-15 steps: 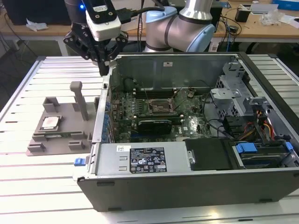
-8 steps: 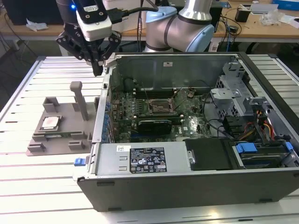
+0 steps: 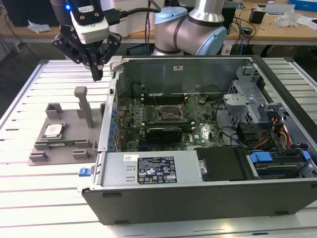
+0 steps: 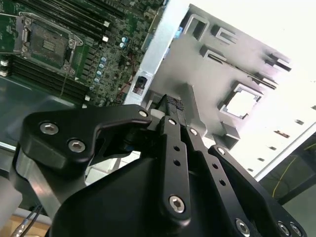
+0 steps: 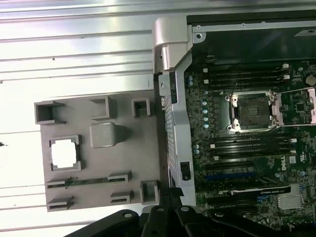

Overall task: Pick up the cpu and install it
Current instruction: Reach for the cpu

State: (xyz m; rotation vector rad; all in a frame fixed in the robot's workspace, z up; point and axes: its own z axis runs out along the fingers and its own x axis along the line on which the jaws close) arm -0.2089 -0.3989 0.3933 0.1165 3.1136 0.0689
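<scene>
Step in hand: approach for the pick, nothing lifted yet. The gripper (image 3: 96, 74) hangs above the gap between the grey fixture tray (image 3: 67, 116) and the open computer case (image 3: 198, 198). Its jaws look closed together and hold nothing. The cpu (image 3: 52, 131) lies flat in a square recess of the tray, toward the tray edge far from the case and well apart from the gripper. By my judgement, a pick from here calls for the jaws to part and line up squarely over that recess, clear of the tray's upright post (image 3: 84, 104). The tray sits on the slatted tabletop (image 3: 29, 198) just beside the case wall. In the case, the motherboard's cpu socket (image 3: 171, 113) looks empty, a black expansion card (image 3: 163, 133) sits beside it, and a power supply (image 3: 153, 171) sits at the near edge.
</scene>
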